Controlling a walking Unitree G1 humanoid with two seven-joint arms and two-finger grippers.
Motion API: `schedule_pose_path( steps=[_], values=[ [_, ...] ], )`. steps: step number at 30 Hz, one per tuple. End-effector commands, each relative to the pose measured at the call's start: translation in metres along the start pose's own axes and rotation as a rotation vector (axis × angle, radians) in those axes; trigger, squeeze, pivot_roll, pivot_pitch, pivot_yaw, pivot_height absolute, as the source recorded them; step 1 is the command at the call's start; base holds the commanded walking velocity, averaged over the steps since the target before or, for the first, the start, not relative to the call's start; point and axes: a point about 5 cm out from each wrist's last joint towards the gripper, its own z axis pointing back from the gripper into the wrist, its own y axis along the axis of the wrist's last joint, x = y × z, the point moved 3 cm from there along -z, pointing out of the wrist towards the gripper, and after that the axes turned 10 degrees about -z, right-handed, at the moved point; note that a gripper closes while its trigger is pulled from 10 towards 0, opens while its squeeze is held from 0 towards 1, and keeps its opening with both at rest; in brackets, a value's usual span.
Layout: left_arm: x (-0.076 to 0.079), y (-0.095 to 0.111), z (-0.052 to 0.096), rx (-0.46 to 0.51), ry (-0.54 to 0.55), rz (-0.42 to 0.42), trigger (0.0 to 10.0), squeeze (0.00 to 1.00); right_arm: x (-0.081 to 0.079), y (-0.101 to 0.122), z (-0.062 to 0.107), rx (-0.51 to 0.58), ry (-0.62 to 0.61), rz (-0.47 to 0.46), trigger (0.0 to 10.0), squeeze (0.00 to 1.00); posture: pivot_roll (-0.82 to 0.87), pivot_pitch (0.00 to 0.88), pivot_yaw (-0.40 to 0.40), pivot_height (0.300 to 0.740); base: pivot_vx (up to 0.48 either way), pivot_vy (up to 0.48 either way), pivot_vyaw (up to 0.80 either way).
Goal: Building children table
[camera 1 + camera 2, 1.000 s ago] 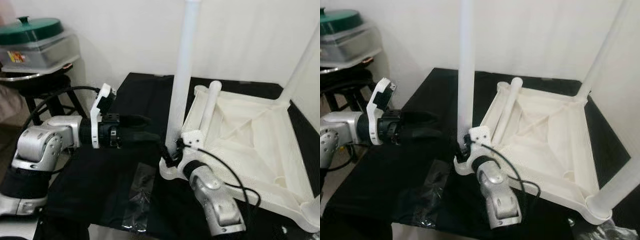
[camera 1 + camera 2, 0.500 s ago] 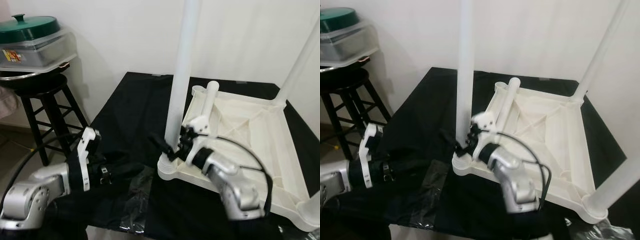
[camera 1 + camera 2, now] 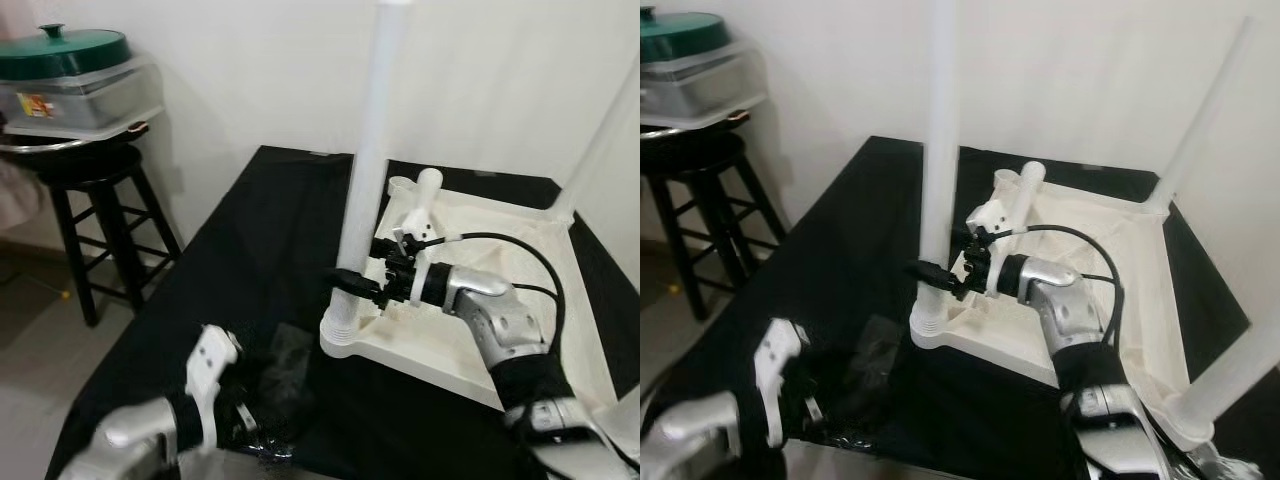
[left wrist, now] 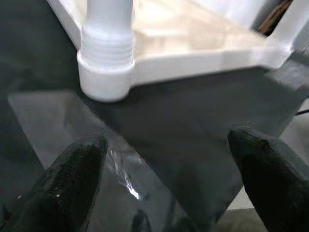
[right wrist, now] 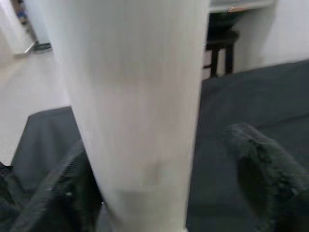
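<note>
Right gripper [image 3: 352, 283] was the one I had at work: it reached in from the tabletop side and sat at the lower part of the upright leg [image 3: 368, 170], just above the corner socket [image 3: 345, 335]. Through its wrist camera the leg stood between the two fingers [image 5: 258, 174], which were spread about as wide as the leg; I could not tell whether they touched it.

That leg's long axis ran straight up from the near-left corner of the upturned tabletop [image 3: 520, 235], which lay on black cloth [image 3: 250, 240]. Two more legs rose at the far-right [image 3: 1200, 115] and near-right [image 3: 1240, 365] corners. A fourth leg [image 3: 418, 210] lay tilted at the far-left corner, not yet stood up, right behind my right wrist.

Left gripper [image 3: 262, 400] hung low at the near edge of the cloth, fingers wide apart with nothing between them, over a sheet of clear plastic [image 3: 290, 360]. From its wrist camera the socket lay ahead of it and a little off, near but apart.

So I judged the right arm much the nearer to the upright leg, and any twist or downward press would have to follow that vertical axis.
</note>
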Motion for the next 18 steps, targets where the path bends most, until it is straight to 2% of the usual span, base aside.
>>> schedule_pose_path(
  steps=[1, 2, 6, 12, 16, 18],
  values=[
    [0.000, 0.004, -0.001, 0.011, 0.009, -0.040, 10.0, 0.00, 0.001, -0.003, 0.000, -0.018, 0.005, 0.003, 3.5, 0.00, 0.10, 0.000, -0.091, 0.740, 0.000, 0.000, 0.00],
    [0.002, 0.004, -0.003, 0.019, 0.029, -0.053, 10.0, 0.00, 0.002, -0.007, 0.000, -0.022, 0.025, -0.028, 0.0, 0.00, 0.11, 0.000, -0.091, 0.740, 0.000, 0.000, 0.00],
    [-0.001, 0.005, -0.003, 0.051, 0.107, -0.067, 10.0, 0.00, -0.002, -0.012, -0.008, -0.006, 0.100, -0.076, 0.0, 0.00, 0.11, 0.000, -0.096, 0.740, 0.000, 0.000, 0.00],
    [0.001, 0.005, -0.005, 0.071, 0.142, -0.097, 10.0, 0.00, -0.007, -0.017, -0.012, -0.010, 0.160, -0.070, 0.0, 0.00, 0.10, 0.000, -0.093, 0.740, 0.000, 0.000, 0.00],
    [0.000, 0.005, -0.006, 0.081, 0.153, -0.096, 10.0, 0.00, -0.005, -0.017, -0.011, -0.012, 0.136, -0.038, 0.0, 0.00, 0.09, 0.003, -0.090, 0.740, 0.000, 0.000, 0.00],
    [0.000, 0.007, -0.007, 0.093, 0.165, -0.095, 10.0, 0.00, -0.003, -0.020, -0.009, -0.020, 0.052, -0.010, 0.0, 0.00, 0.07, 0.011, -0.092, 0.740, 0.000, 0.000, 0.00]
  ],
)
